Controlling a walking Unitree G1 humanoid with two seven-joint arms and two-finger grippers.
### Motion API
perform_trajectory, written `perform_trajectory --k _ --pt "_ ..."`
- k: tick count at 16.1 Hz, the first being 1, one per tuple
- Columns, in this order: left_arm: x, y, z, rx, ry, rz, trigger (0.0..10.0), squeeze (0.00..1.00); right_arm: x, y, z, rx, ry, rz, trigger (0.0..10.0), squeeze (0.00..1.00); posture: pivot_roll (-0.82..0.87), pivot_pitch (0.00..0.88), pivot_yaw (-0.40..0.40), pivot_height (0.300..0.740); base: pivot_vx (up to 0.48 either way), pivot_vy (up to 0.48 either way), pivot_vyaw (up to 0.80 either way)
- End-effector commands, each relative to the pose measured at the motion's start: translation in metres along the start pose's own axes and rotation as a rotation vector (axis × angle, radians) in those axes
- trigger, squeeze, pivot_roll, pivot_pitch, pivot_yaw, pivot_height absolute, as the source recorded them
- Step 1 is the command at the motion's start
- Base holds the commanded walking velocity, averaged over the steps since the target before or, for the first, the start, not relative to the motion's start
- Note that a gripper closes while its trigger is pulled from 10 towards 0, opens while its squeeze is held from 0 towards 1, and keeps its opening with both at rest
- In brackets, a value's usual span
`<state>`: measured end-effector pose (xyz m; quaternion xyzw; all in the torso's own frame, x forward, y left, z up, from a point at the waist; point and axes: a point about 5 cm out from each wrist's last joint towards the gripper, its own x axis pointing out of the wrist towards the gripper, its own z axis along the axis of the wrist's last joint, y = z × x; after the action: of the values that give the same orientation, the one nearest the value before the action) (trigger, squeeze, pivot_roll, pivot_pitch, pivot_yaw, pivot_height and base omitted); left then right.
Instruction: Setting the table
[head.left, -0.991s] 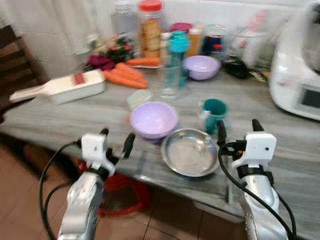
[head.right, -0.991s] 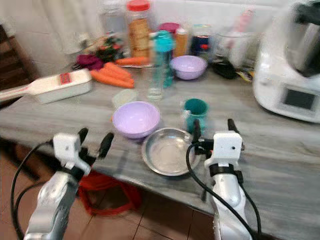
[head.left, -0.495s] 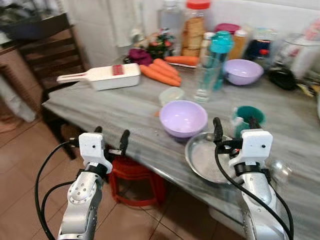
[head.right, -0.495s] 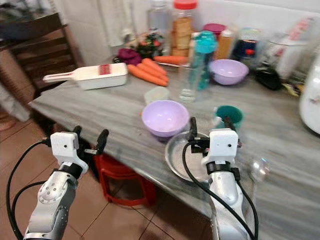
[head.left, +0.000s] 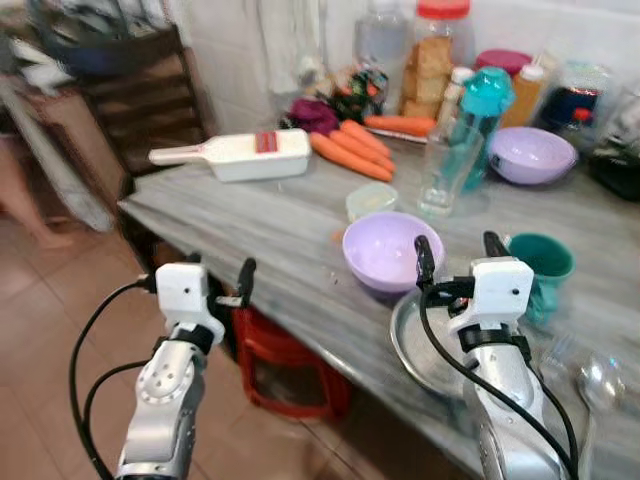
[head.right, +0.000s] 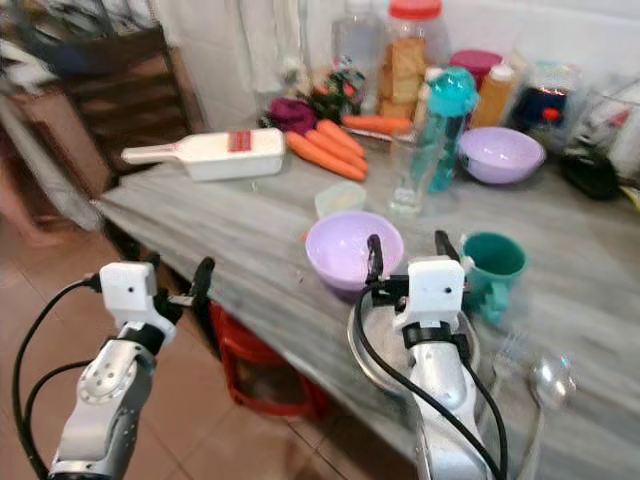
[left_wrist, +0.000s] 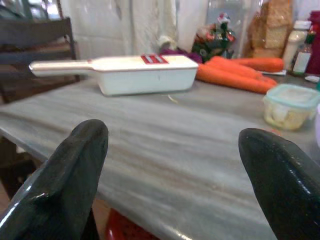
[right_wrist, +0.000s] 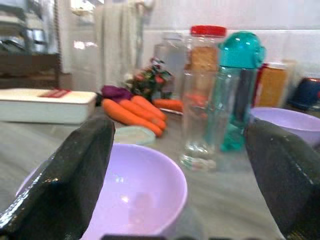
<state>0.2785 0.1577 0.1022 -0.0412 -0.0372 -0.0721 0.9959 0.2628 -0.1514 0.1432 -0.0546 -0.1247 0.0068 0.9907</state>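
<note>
A lilac bowl (head.left: 385, 250) sits near the front edge of the grey marble table (head.left: 260, 215). A steel plate (head.left: 418, 345) lies just in front of it, a teal mug (head.left: 541, 262) to its right, and a spoon (head.left: 600, 380) further right. My right gripper (head.left: 456, 243) hovers open above the plate's far edge, pointing at the lilac bowl (right_wrist: 140, 195); a clear glass (right_wrist: 200, 125) stands behind that bowl. My left gripper (head.left: 218, 266) is open off the table's front left corner, above the floor; it faces a white slicer (left_wrist: 145, 72).
At the back stand carrots (head.left: 350, 152), a small lidded tub (head.left: 370, 200), a teal bottle (head.left: 475, 120), a second lilac bowl (head.left: 530, 153) and jars. A red stool (head.left: 285, 365) sits under the table. A dark wooden chair (head.left: 130, 100) is at the left.
The whole view has swung, so the table's left corner and the floor show more. Both arms keep the same raised pose with open fingers; the right one now stands closer to the lilac bowl.
</note>
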Motion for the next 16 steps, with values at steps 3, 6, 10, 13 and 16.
perform_trajectory --k 3,6,10,13,16 --pt "0.0003 0.0032 -0.0005 0.013 0.006 0.004 10.0 0.0 0.0029 -0.0001 0.0032 0.006 -0.014 0.009 10.0 1.0 0.01 0.0 0.044 0.74 0.0 0.0 0.8" --pt "-0.0018 0.0033 -0.0016 0.016 0.007 0.005 10.0 0.0 0.0029 0.0011 0.0035 0.011 -0.016 0.014 10.0 1.0 0.02 0.0 0.041 0.74 0.0 0.172 0.8" --pt "-0.0014 0.0032 -0.0024 0.021 0.008 0.007 10.0 0.0 0.0043 0.0044 0.0019 0.027 -0.011 0.03 10.0 0.76 0.02 0.0 0.039 0.74 0.0 0.303 0.58" --pt "-0.0014 0.0034 -0.0036 0.02 0.009 0.014 10.0 0.0 0.0055 0.0027 0.0014 0.03 -0.009 0.028 10.0 0.0 0.02 0.0 0.038 0.74 0.0 0.431 0.0" --pt "-0.0027 0.0011 -0.0054 0.021 0.013 0.006 10.0 0.0 0.0052 0.0041 0.0016 0.029 -0.009 0.04 10.0 0.0 0.02 0.0 0.038 0.74 0.0 0.48 0.0"
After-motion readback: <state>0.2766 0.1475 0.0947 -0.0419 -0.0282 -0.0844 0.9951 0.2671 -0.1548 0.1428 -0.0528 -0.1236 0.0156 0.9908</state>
